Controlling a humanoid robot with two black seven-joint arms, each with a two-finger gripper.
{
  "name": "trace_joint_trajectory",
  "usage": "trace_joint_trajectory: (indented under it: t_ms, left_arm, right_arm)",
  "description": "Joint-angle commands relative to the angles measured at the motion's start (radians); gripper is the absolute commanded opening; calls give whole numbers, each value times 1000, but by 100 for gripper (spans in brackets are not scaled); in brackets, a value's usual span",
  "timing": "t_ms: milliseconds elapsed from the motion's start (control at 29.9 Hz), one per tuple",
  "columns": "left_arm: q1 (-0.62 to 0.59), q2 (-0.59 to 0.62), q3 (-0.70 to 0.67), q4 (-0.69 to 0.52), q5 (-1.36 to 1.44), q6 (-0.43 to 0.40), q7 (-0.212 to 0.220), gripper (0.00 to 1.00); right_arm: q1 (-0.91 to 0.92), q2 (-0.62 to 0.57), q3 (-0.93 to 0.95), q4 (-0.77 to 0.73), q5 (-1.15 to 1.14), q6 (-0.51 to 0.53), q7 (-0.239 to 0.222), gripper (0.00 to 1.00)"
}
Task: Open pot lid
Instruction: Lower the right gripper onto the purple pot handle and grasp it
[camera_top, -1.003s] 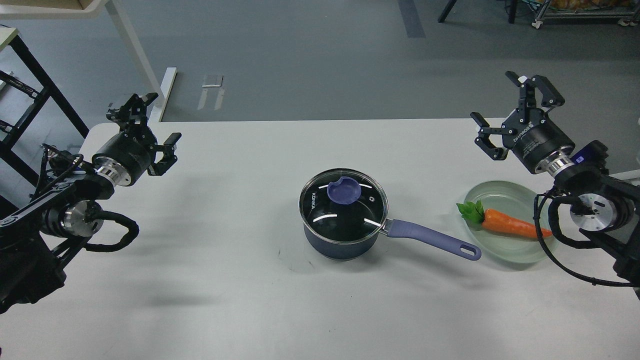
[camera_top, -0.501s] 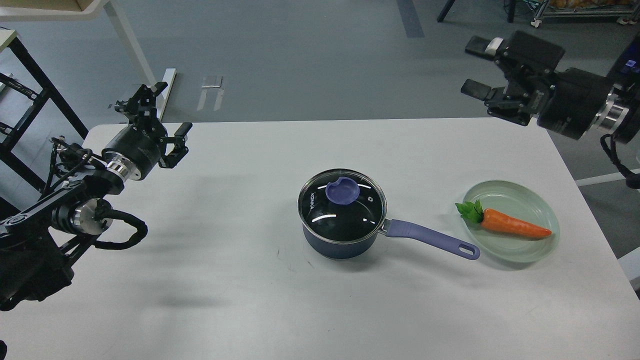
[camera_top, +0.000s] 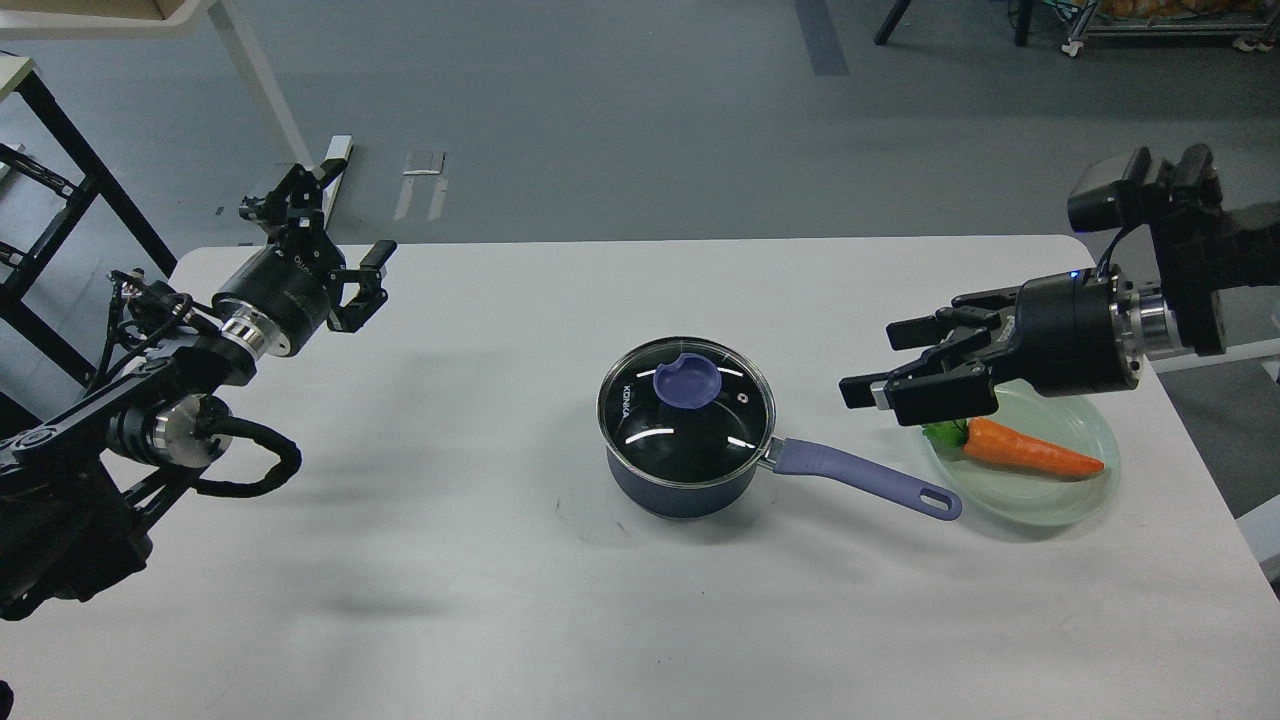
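Nothing is done yet — your pot (camera_top: 688, 440) sits mid-table, glass lid (camera_top: 686, 408) on, knob (camera_top: 687, 380) untouched. Farther right, your right gripper (camera_top: 885, 365) hovers beside it, jaws wide and empty; farthest left, the left gripper (camera_top: 335, 230) idles, jaws spread.

Bright even light, sharp; glare streaks on lid (camera_top: 686, 405).

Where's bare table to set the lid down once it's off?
The widest bare patch lies left of the pot, between it and the left gripper. The near strip in front of the pot is bare too. The right is crowded: pot handle, carrot plate, right gripper.
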Motion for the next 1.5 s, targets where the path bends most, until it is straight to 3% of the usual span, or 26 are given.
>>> trace_joint_trajectory:
  t_ms: [0,501,969,1270,1471]
  left_arm:
    - [0,0,0,-4,6,0,0,99]
    - [1,3,0,-22,26,0,0,99]
    - [1,0,0,-22,26,1,0,99]
    - [1,-1,0,-24,26,1,0,99]
    - [1,-1,0,-32,28,3,0,99]
  right_arm:
    - [17,52,-92,1,-144,-44,0,100]
    - [-17,187,-186,-139,-231,-98,0,100]
    - [-90,210,-191,-186,-231,-120,0,99]
    - [-103,210,-203,-186,-231,-120,0,90]
    - [-113,217,-205,-212,-231,-120,0,71]
